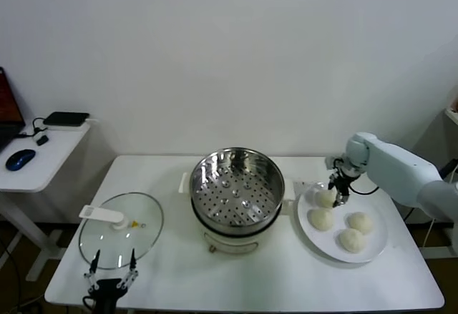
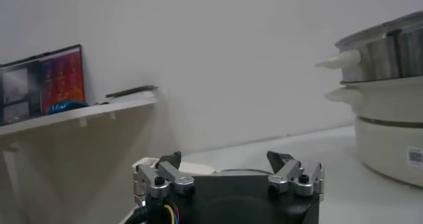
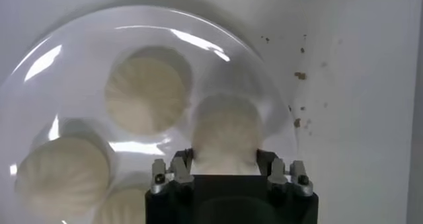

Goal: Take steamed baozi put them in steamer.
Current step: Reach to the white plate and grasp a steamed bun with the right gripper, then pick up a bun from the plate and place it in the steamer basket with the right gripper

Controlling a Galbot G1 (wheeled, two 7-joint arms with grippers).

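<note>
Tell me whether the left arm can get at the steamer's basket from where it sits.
Probably yes. The left gripper sits open at the table's near edge by the glass lid; bare table lies between it and the steamer, whose basket is open and empty.

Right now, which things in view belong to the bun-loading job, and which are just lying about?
Job: four steamed baozi on the white plate; empty steamer; right gripper around the rear-left bun; left gripper parked at the table's front-left edge.

Lying about: glass lid; computer mouse on side desk.
</note>
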